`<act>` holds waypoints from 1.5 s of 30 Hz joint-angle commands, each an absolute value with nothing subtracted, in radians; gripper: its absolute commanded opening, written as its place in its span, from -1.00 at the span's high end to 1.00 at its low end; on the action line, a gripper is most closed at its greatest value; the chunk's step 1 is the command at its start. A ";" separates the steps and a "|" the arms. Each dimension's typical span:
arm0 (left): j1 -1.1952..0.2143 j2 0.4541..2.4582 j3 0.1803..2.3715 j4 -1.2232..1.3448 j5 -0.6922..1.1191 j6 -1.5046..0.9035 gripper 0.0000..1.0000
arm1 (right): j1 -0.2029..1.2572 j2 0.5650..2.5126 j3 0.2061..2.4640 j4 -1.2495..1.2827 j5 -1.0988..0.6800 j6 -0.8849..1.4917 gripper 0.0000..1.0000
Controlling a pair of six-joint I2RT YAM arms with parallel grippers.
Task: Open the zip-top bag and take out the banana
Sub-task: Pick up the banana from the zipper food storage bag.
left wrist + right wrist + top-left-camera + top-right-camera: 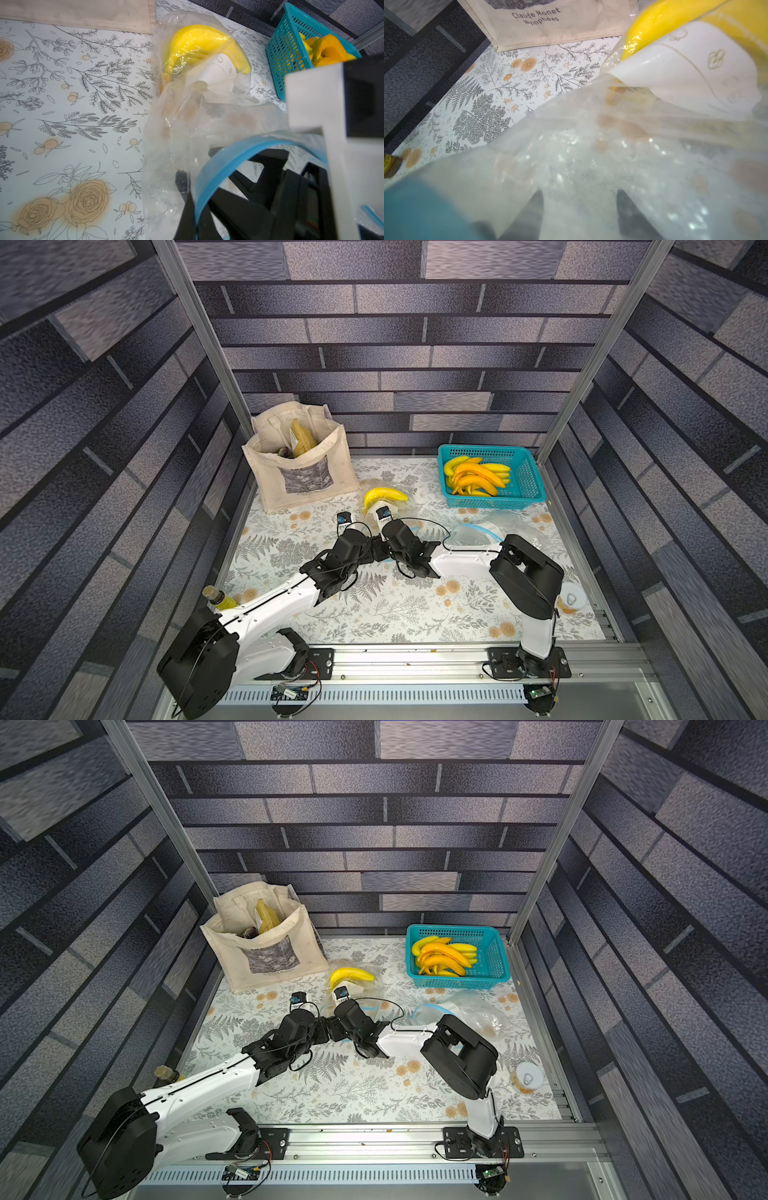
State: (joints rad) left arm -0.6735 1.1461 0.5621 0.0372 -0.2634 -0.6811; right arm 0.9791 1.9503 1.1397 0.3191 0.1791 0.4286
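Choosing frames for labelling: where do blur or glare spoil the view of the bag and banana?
Right wrist: zip-top bag film close up, out of focus, speckled with glints; left wrist: blue zip strip blurred, banana sharp under shiny film; both top views: evenly lit, banana small but clear.

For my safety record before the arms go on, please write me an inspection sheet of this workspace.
Surface: floral cloth, lying flat.
Job's things: banana inside the clear zip-top bag; blue rim open.
Clutter: tote bag, basket of bananas, spare clear bag, bottle, can.
Grippers: left gripper shut on the bag's rim; right gripper open, behind plastic.
Cables: black cable loops at the right wrist.
Surroundings: brick-pattern walls, metal posts.
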 commanded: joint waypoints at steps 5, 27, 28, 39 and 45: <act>-0.691 1.120 0.559 0.071 -0.275 -0.722 0.98 | 0.948 2.102 1.308 0.322 0.138 0.454 -0.30; -0.724 1.156 0.516 0.186 -0.236 -0.816 0.98 | 0.927 2.412 1.752 0.058 0.275 0.528 -0.51; -0.725 1.157 0.510 0.196 -0.231 -0.824 0.98 | 0.925 2.436 1.793 0.034 0.272 0.534 -0.51; -0.710 1.130 0.453 0.252 -0.216 -0.856 0.96 | 0.910 2.468 1.803 0.151 -0.037 0.452 -0.40; -0.701 1.140 0.446 0.298 -0.190 -0.874 0.96 | 0.910 2.488 1.823 0.098 -0.069 0.433 -0.42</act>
